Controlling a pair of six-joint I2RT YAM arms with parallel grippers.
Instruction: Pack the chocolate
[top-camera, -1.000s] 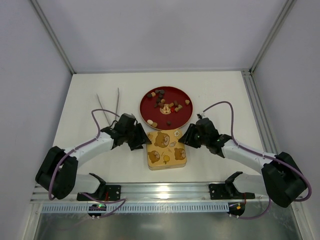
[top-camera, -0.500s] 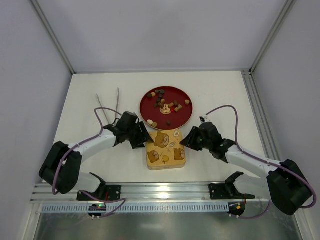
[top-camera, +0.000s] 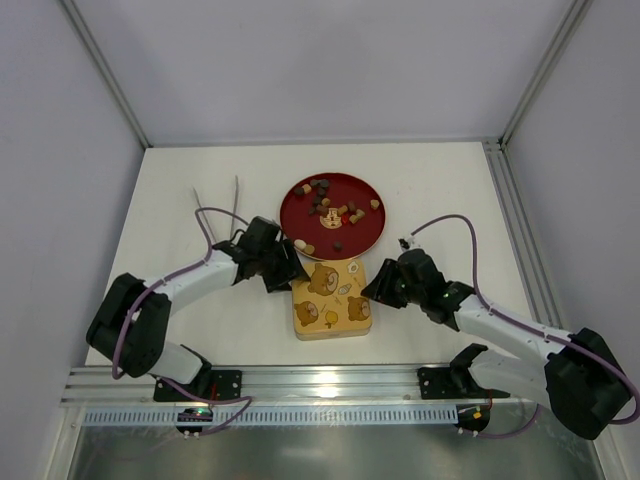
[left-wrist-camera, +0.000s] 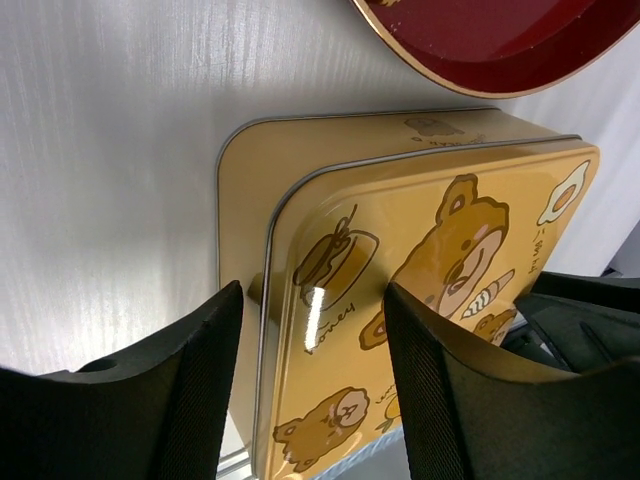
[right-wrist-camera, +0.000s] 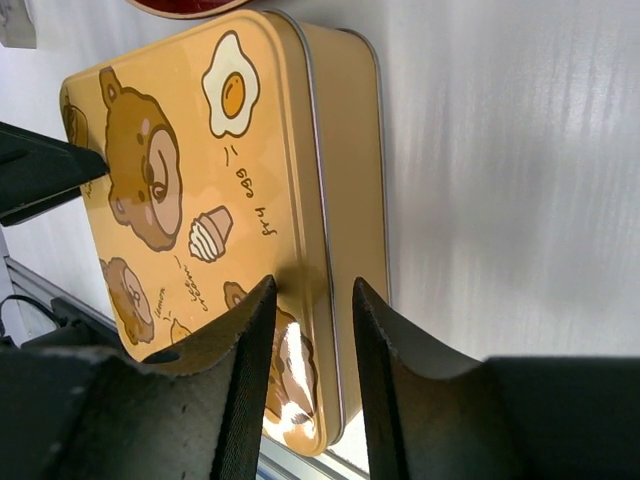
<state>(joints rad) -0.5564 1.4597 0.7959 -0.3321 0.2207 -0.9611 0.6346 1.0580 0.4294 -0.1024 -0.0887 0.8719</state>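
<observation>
Small brown, tan and cream chocolate pieces (top-camera: 321, 186) lie scattered on a round red plate (top-camera: 365, 228) in the middle of the white desk (top-camera: 440, 185). Just on the near side of the plate, close against its rim, sits a yellow tin (top-camera: 333, 300) printed with bears, its lid on. The left gripper (left-wrist-camera: 312, 290) reaches in from the left, jaws spread around the tin's left edge. The right gripper (right-wrist-camera: 313, 283) meets the tin's right edge, jaws narrowly parted; whether they pinch it cannot be told.
</observation>
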